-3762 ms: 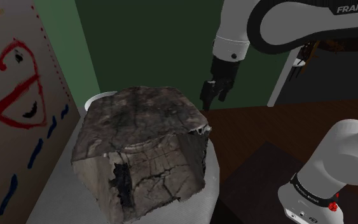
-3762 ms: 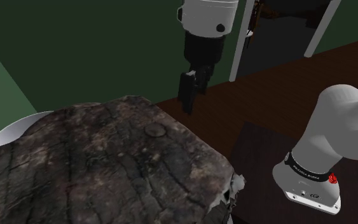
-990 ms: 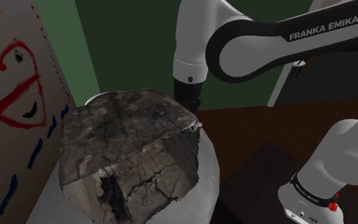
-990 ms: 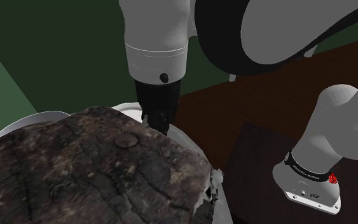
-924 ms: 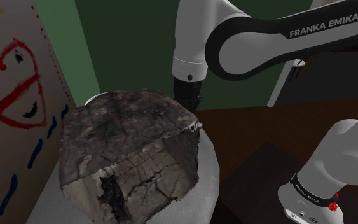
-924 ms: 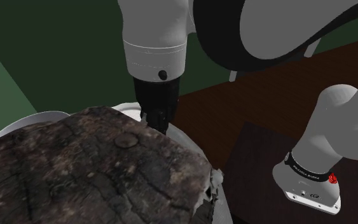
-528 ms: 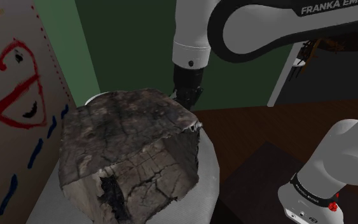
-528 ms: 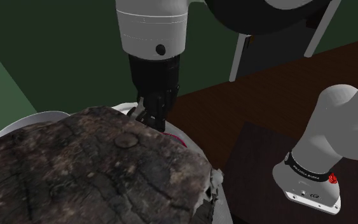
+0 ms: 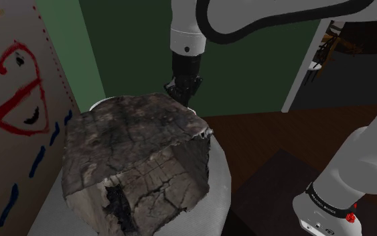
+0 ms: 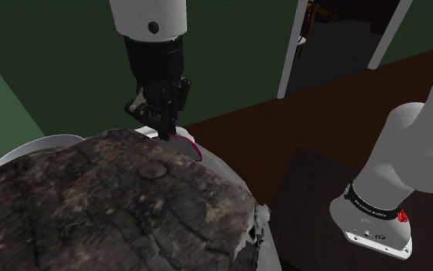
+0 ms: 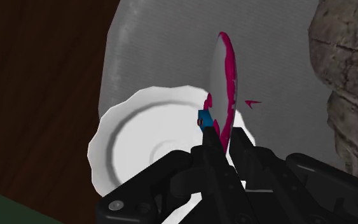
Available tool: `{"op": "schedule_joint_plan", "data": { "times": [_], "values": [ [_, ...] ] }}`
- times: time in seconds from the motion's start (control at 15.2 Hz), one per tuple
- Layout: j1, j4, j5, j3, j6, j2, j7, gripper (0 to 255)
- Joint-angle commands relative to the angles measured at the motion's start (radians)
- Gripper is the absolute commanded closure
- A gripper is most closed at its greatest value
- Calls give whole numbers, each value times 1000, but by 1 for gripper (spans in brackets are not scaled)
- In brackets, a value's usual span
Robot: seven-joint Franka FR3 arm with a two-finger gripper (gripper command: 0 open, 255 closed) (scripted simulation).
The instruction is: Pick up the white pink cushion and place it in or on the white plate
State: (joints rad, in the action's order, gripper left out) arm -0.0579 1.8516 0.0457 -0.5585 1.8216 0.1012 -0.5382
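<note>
The gripper [image 9: 182, 95] was seen at the upper middle of the shoulder view, hung from the white arm [image 9: 187, 27] just over the far top corner of a large, cracked, dark grey-brown block [image 9: 140, 154]. In the second exterior view the gripper [image 10: 163, 127] was placed left of centre, just above the block's [image 10: 114, 208] upper edge, and a thin pink rim of the cushion [image 10: 189, 145] was visible directly beneath the fingertips.

In the wrist view the jaws of the gripper [image 11: 220, 137] were pinched on the cushion [image 11: 225, 83], a thin white disc edged in deep pink and seen edge-on, with a small blue patch near the fingertips. The cushion was carried out past the fingertips, above a round pale grey table [image 11: 158, 44]. The white plate [image 11: 139, 137], scalloped at its rim, was set on that table at the lower left of the wrist view, just beside the cushion's near end. Whether the cushion was touching the plate could not be told. The block [image 11: 349, 83] was shown at the right edge of that view.

A drawing of a red heart [image 9: 13, 94] was shown at the left of the shoulder view, a green wall [image 9: 140, 47] behind the block, and the stand [image 9: 327, 208] at the lower right.
</note>
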Motion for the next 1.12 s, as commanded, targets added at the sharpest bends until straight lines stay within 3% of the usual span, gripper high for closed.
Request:
{"op": "schedule_joint_plan", "data": {
  "times": [0.0, 0.26, 0.92, 0.99, 1.06],
  "values": [
    [11, -65, -33, 5, -13, -60, 8, 255],
    [22, -253, -116, 18, -63, -221, 22, 255],
    [24, -142, -114, 22, 42, -215, 22, 255],
    [24, -142, -114, 22, 42, -215, 22, 0],
    [24, -110, -107, 15, 87, -215, 80, 0]
  ]
}}
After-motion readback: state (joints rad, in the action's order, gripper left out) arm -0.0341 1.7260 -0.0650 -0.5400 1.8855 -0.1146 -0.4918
